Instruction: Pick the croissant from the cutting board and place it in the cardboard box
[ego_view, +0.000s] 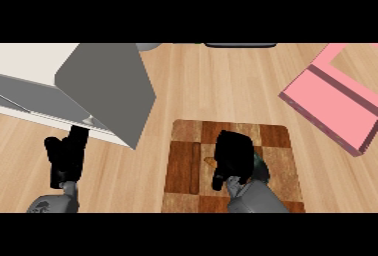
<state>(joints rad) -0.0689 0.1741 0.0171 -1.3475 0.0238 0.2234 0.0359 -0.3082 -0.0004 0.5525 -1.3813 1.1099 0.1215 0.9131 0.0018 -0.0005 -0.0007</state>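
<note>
Looks like the grasping step, with nothing lifted yet. Right hand (235, 154) down over the cutting board (279, 146) at lower centre of the frame, covering the croissant (210, 161), which shows only as a tan sliver at the hand's left edge, apparently lying on the board. Cannot tell whether clasped round the pastry or merely laid over it, with the contact hidden under the black palm. Left hand (65, 155) resting at lower left, fingers straight and pointing up, holding nothing, just below the grey and white cabinet-like object. That object at upper left, with one broad side slanting down toward the board's upper left corner. Pink container (332, 100) at upper right, likely the cardboard box of the job. Next, by judgement: securing the croissant if not yet done, raising it clear of the board, then carrying it up and right over the wooden counter (221, 85), and releasing only once over the box's opening
</note>
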